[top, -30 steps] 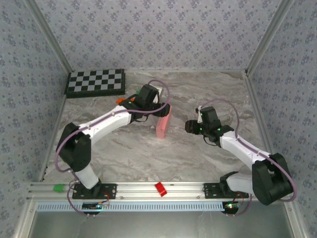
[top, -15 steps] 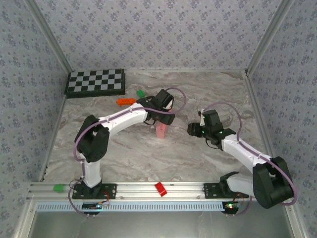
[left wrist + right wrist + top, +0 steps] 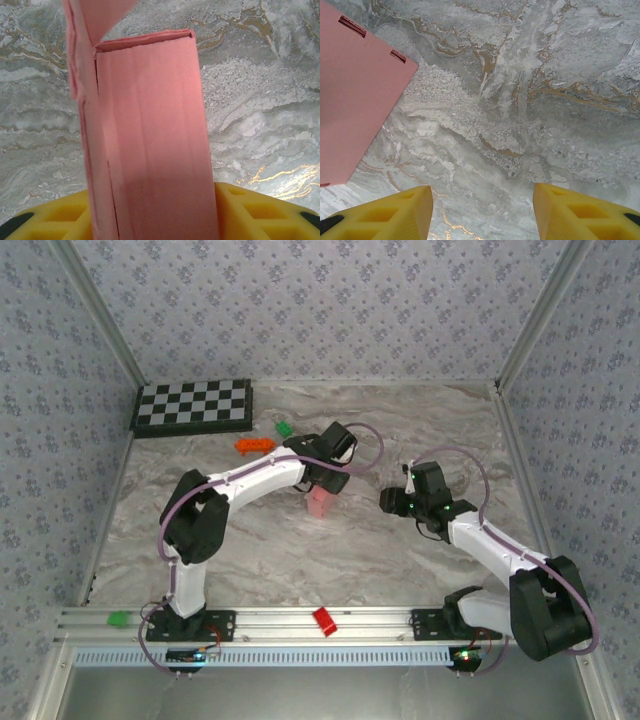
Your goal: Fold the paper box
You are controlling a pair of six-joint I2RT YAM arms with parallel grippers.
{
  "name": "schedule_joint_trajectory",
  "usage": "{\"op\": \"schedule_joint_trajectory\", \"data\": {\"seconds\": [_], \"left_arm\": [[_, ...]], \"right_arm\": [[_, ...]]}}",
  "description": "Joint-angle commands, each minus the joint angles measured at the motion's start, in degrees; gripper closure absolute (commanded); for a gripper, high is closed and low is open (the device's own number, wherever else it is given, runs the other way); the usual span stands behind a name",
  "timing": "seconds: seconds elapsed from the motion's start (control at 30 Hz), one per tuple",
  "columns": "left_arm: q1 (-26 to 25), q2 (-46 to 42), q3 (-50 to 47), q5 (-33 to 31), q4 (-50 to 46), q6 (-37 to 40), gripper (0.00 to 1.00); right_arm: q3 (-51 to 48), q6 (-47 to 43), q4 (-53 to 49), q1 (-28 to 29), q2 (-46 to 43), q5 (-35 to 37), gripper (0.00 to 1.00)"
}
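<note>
paper box (image 3: 320,503) mostly hidden beneath left arm (image 3: 250,478), cropped at wrist views' edges, left tool (image 3: 155,215) contact unclear

top: overhead, far | wrists: close, downward | shared: paper box (image 3: 320,502)

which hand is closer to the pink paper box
Left. The left hand has the paper box between its fingers; the right hand is open over the table to the box's right, apart from it.

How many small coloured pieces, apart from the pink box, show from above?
4: orange piece and green piece on the marble near the checkerboard; second green piece and red piece on the near rail. The left arm may hide more.
</note>
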Motion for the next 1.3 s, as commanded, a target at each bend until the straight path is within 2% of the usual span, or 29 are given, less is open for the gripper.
{"op": "schedule_joint_trajectory", "data": {"seconds": [0.0,0.13,0.43,0.5,0.63,0.8,1.03,1.27], "left_arm": [[-0.3,-0.1,1.3,-0.3,-2.5,6.2,0.50],[0.4,-0.5,0.5,3.1,-2.1,12.5,0.50],[4.9,-5.2,-5.3,18.6,4.5,26.2,0.49],[6.0,-5.2,-4.7,23.5,2.8,29.4,0.49],[7.0,-4.5,-3.5,27.9,-0.2,36.7,0.50],[7.1,-4.9,-5.0,31.1,0.6,46.5,0.49],[8.5,-2.3,-1.4,38.4,-5.7,58.8,0.48],[9.2,-1.3,0.9,38.2,-6.5,61.2,0.40]], "right_arm": [[-0.5,0.6,-0.2,-0.5,-0.3,-0.7,0.43],[-0.5,0.7,-0.5,-0.7,-0.4,-0.7,0.43],[-0.9,0.8,-1.5,-0.7,-1.9,-0.7,0.43],[-1.1,0.8,-1.9,-0.8,-2.5,-0.7,0.43],[-1.4,0.8,-2.4,-0.9,-3.2,-0.7,0.43],[-1.9,0.8,-2.8,-1.0,-3.6,-0.5,0.43],[-2.4,1.0,-2.7,-1.2,-3.7,-0.5,0.43],[-2.3,0.8,-2.8,-1.5,-3.7,-0.6,0.42]]}}
